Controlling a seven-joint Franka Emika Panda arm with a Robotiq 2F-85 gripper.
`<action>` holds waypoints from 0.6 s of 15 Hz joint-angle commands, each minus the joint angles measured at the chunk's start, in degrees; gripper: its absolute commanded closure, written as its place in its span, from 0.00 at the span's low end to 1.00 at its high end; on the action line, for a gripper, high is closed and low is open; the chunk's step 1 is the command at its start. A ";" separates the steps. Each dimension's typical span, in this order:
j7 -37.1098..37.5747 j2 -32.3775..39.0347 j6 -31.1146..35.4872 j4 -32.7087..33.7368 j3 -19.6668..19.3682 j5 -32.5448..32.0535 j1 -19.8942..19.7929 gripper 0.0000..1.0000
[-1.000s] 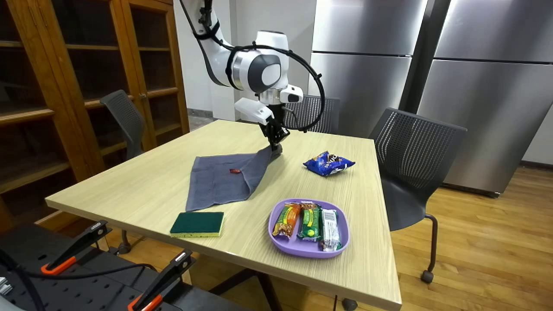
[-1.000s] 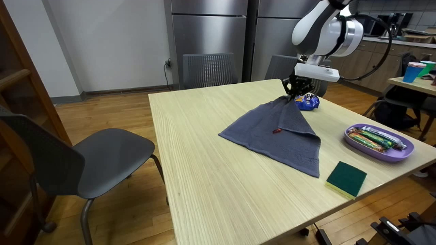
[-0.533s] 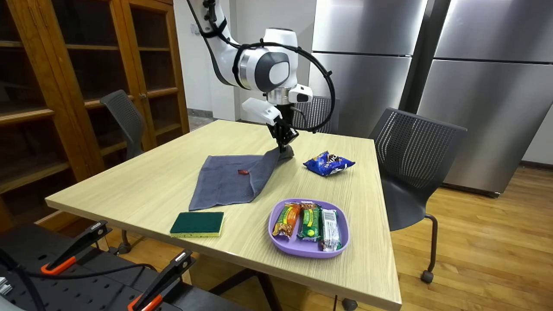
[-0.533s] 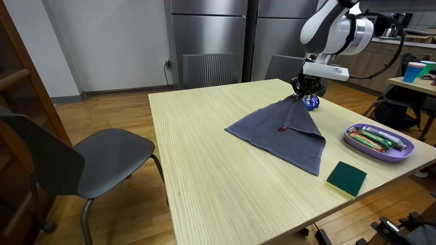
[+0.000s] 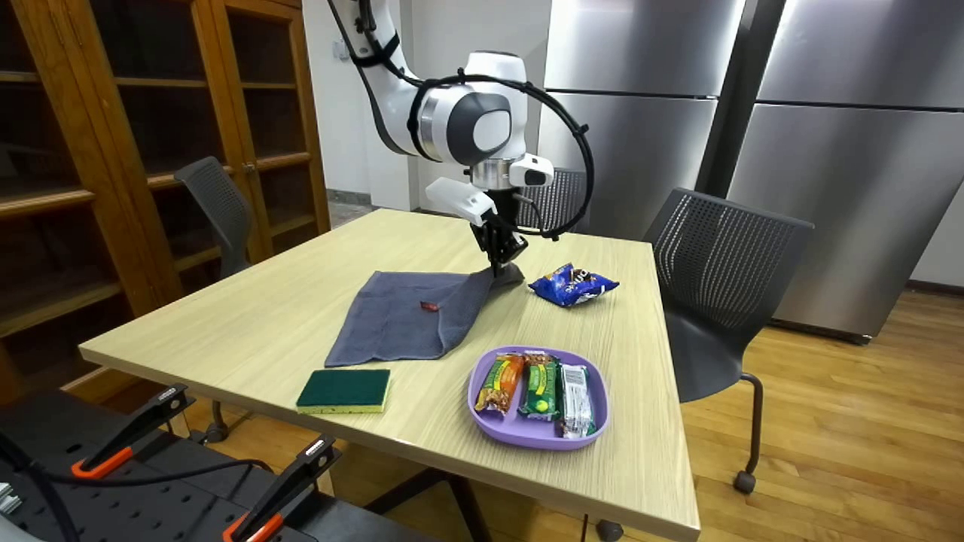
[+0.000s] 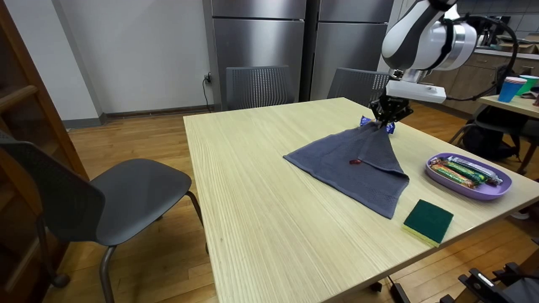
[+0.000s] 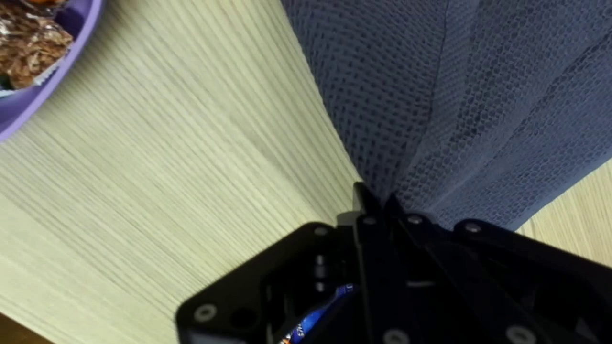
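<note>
Sloping from the pinching claw (image 7: 379,199) is a cloth (image 7: 459,110).

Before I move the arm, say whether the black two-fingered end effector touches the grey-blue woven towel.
Touching: the wrist view shows the end effector pinching the towel, fabric bunched in its grip.

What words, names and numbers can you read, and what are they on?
No word or number can be read for sure.
Blue snack bag: white letters, too blurred to read.
Orange wrapper: print too small to read.
Green wrapper: print too small to read.
White wrapper: stripes like a barcode, print too small.
Red tag on the gray towel: any writing is too blurred.
Clamps: pale marks, too small to read.
</note>
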 commanded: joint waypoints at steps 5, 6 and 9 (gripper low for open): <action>-0.68 -4.92 0.90 -6.99 -0.86 0.57 0.22 0.99; -0.69 -5.31 0.96 -7.66 -0.92 0.60 0.17 0.99; -0.65 -6.21 1.43 -9.65 -1.09 0.59 0.18 0.99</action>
